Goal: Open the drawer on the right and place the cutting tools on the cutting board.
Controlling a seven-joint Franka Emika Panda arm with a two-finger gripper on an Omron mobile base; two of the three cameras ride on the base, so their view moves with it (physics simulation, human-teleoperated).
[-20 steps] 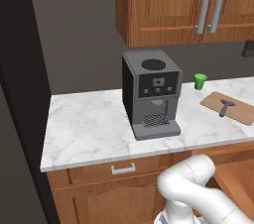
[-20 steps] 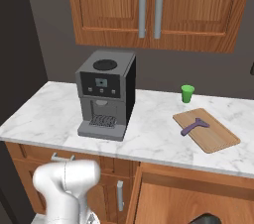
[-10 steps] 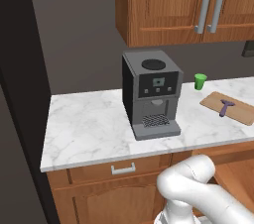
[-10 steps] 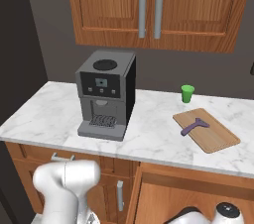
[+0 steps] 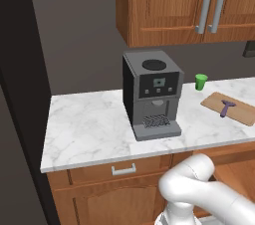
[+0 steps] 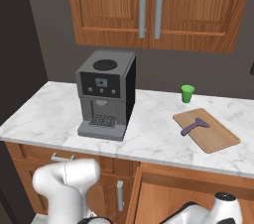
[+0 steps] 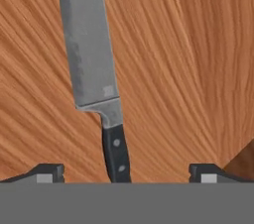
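Note:
In the hand view a kitchen knife (image 7: 94, 54), one of the cutting tools, lies on the plain wood floor of the open drawer (image 7: 198, 69). Its steel blade points up the picture and its black riveted handle (image 7: 116, 154) lies between my fingertips. My gripper (image 7: 126, 173) is open and hovers just over that handle, with nothing held. From the right base view the drawer (image 6: 188, 193) stands pulled out below the counter. The cutting board (image 6: 216, 139) (image 5: 241, 114) lies on the counter's right part, with a purple-handled tool (image 6: 194, 126) (image 5: 226, 108) on it.
A dark coffee machine (image 5: 152, 94) (image 6: 105, 94) stands mid-counter. A small green cup (image 5: 200, 81) (image 6: 187, 93) sits behind the board by the wall. Wood wall cabinets with grey handles (image 6: 149, 7) hang overhead. A shut left drawer (image 5: 123, 170) is under the counter.
The arm's white wrist has come into sight at the bottom of the right base view, over the open drawer. Nothing on the counter has moved.

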